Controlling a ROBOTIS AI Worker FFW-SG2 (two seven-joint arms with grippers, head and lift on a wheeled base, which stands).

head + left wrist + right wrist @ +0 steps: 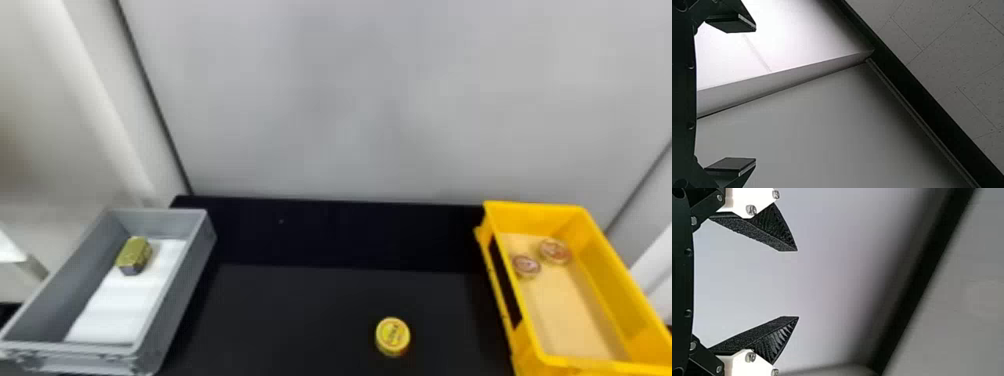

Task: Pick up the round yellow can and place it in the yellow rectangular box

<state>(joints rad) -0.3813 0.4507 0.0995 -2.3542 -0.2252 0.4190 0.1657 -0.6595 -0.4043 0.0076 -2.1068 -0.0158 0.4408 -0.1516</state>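
The round yellow can point(392, 336) lies flat on the black table, right of the middle and near the front in the head view. The yellow rectangular box point(620, 280) stands at the right, with two round reddish-lidded cans inside toward its far end. In the left wrist view my left gripper point(755, 94) is open, its fingers wide apart with bare wall beyond them. My right gripper point(798, 284) is open too in the right wrist view, nothing between its fingertips and a pale wall behind.
A grey box point(170, 290) stands at the left, holding a greenish-gold block point(134, 255) and a white sheet point(120, 305). Black table surface point(300, 310) lies between the two boxes. A grey wall point(350, 100) rises behind the table.
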